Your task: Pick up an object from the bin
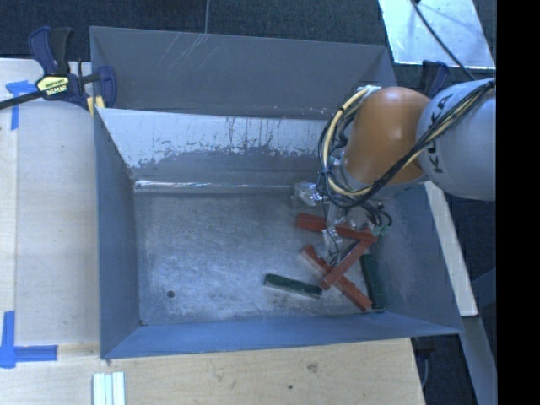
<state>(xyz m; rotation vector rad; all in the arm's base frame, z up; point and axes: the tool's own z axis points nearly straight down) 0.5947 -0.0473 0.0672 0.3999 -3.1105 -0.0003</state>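
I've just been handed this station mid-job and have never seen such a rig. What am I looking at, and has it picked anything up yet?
One camera looks down into a grey metal bin from above and a little to one side. The big grey shape entering from the right is the robot arm. The orange dome and the cables on it are part of the arm. Its gripper is low in the bin's near right corner, over a small heap of red-brown sticks. A dark green stick lies just left of the heap, and another dark green one lies along its right side. From this view I cannot tell whether anything has been gripped yet.
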